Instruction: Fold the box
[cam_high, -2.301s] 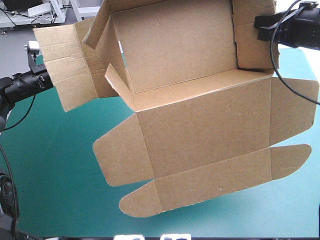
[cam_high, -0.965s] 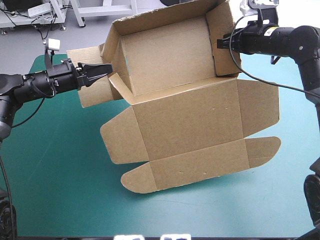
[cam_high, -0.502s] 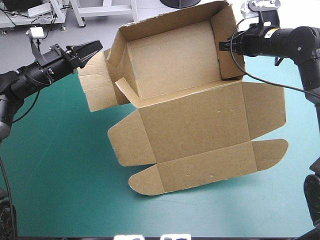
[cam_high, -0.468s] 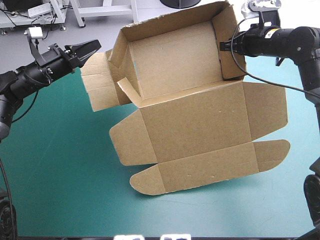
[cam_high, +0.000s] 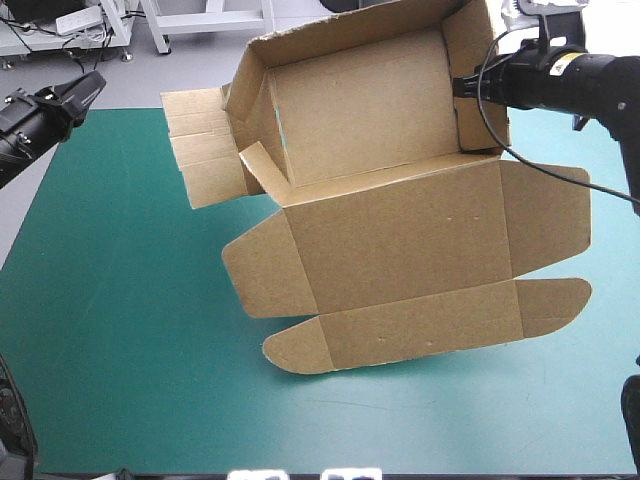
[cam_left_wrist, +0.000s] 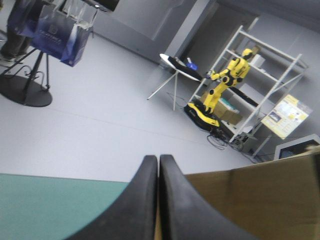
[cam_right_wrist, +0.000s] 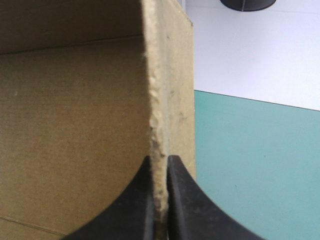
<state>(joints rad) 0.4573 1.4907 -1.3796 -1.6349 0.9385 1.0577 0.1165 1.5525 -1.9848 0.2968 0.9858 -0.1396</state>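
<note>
The brown box (cam_high: 400, 180) hangs tilted above the teal-green cover (cam_high: 120, 330). Its back part forms an open tray with raised walls, and the lid panel (cam_high: 400, 260) with its rounded flaps slopes down to the table. My right gripper (cam_high: 461, 85) is shut on the tray's right wall; in the right wrist view the wall's edge (cam_right_wrist: 159, 100) runs between the fingers of that gripper (cam_right_wrist: 160, 162). My left gripper (cam_high: 92, 83) is shut and holds nothing, off to the left of the box's unfolded left flap (cam_high: 205, 150). In the left wrist view that gripper (cam_left_wrist: 158, 162) has brown board (cam_left_wrist: 260, 200) beside it.
Bare teal-green cover lies to the left of the box and along the near edge. The table's far edge runs behind the box, with grey floor (cam_high: 120, 80) beyond it. The cover (cam_right_wrist: 250, 165) also shows past the held wall.
My left gripper has moved away from the box's left flap and pulled back to the far left. The box, still held by my right gripper, has shifted lower.
</note>
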